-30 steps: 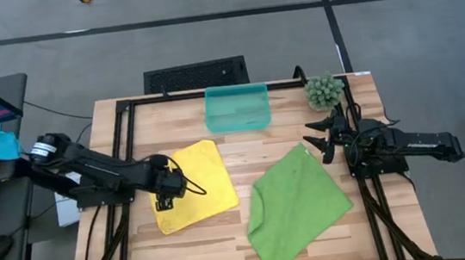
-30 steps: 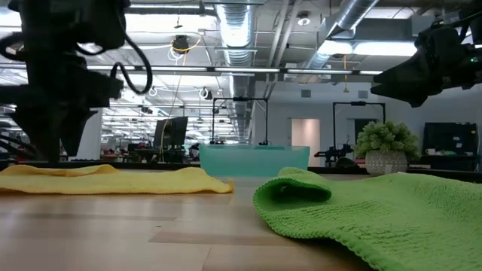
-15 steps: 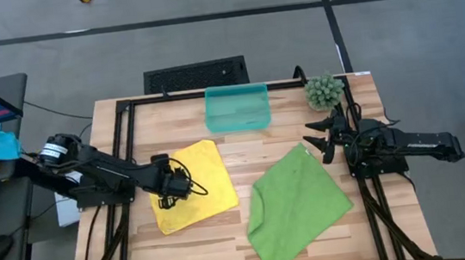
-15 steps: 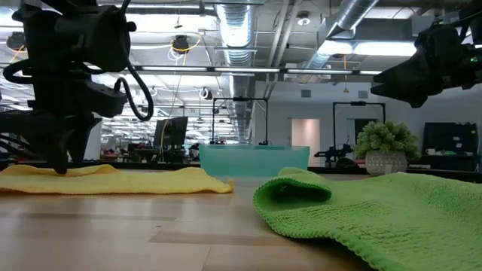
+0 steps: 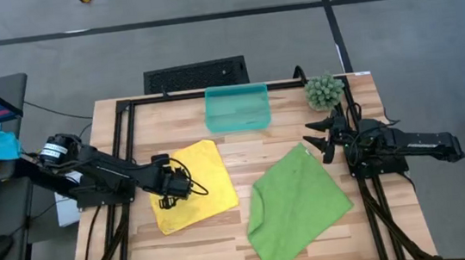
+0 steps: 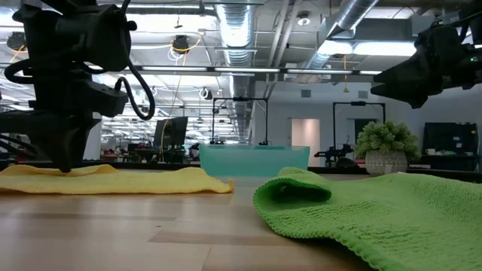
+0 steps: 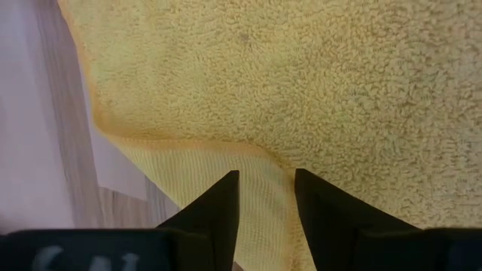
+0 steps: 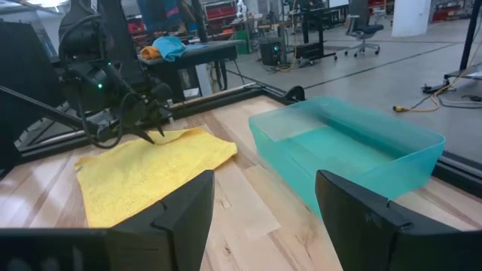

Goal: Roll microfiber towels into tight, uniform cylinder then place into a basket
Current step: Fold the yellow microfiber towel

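Observation:
The yellow towel (image 5: 199, 185) lies flat on the wooden table, left of centre. My left gripper (image 5: 165, 200) points steeply down at its left edge, with the fingers a little apart in the left wrist view (image 7: 265, 177). The larger green towel (image 5: 296, 203) lies spread at the right, its left edge curled over (image 6: 294, 188). The teal basket (image 5: 237, 108) stands at the table's far edge. My right gripper (image 5: 313, 136) hovers open above the table's right side, holding nothing. My left gripper comes from above, slanting from the table's left, and its fingertips (image 7: 226, 188) sit on the yellow towel's left edge strip (image 7: 263, 196). A narrow band of the cloth lies between the two fingers. The towel lies flat on the table.
A small potted plant (image 5: 324, 91) stands at the far right corner beside the right arm. A black vented panel (image 5: 195, 74) lies on the floor beyond the table. Bare wood shows between the two towels and along the near edge.
My left gripper has sunk onto the yellow towel's left edge and tipped more steeply downward, then kept still. The towel has not visibly moved.

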You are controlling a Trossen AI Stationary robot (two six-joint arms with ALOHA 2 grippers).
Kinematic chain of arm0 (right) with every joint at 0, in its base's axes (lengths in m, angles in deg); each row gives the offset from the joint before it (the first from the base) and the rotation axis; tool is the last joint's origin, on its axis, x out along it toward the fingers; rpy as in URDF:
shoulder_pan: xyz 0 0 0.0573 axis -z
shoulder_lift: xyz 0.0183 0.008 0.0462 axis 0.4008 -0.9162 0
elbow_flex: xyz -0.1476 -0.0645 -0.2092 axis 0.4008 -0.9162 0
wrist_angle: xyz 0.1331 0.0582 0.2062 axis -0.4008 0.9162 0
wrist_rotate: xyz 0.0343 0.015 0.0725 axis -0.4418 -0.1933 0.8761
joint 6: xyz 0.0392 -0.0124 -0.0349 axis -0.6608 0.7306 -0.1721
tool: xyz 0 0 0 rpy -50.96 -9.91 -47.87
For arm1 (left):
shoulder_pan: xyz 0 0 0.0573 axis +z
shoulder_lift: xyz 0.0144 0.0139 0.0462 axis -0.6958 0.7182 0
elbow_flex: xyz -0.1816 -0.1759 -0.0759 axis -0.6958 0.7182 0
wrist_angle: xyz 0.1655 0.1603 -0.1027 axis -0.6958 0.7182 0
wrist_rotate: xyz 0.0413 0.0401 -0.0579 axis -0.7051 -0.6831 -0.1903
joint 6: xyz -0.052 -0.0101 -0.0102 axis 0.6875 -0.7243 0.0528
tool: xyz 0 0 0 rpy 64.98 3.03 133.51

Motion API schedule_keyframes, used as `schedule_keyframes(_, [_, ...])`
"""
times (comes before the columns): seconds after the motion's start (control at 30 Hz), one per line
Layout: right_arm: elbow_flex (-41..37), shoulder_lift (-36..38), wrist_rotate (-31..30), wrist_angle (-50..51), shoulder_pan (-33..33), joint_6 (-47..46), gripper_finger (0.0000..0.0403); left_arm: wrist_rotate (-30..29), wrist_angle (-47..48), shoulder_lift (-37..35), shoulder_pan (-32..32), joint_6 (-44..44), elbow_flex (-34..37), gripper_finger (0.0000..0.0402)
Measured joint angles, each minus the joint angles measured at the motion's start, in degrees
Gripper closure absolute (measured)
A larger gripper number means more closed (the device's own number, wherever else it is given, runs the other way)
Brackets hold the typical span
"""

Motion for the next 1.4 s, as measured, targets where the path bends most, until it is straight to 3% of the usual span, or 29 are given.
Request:
schedule_keyframes(0.23, [0.02, 0.0, 0.05, 0.0, 0.02, -0.02, 0.0148, -0.38, -0.04, 0.49, 0.19, 0.28, 0.0, 0.0282])
schedule_keyframes(0.4, [0.0, 0.0, 0.15, 0.0, 0.0, -0.02, 0.0148, 4.2, -0.35, 1.38, 1.55, 0.28, 0.0, 0.0283])
schedule_keyframes(0.7, [0.02, 0.0, 0.15, 0.0, -0.04, -0.03, 0.0148, 0.91, -0.18, 1.38, 2.49, 1.96, 0.0, 0.0286])
schedule_keyframes(0.83, [0.0, 0.0, 0.15, 0.0, -0.04, -0.02, 0.0148, 0.89, 0.95, 1.36, 2.49, 2.42, 0.0, 0.0311])
schedule_keyframes(1.07, [0.01, -0.01, 0.15, 0.0, -0.04, -0.04, 0.0148, 0.28, 0.65, 1.36, 2.47, 2.7, 0.0, 0.0394])
schedule_keyframes(1.2, [0.0, 0.0, 0.15, 0.0, -0.04, -0.02, 0.0148, -1.75, 1.97, 1.36, 2.47, 5.38, -0.18, 0.0396])
schedule_keyframes(1.4, [0.0, 0.0, 0.15, 0.0, -0.04, -1.9, 0.0148, -7.7, 13.16, 1.18, 1.93, 13.94, -3.0, 0.04])
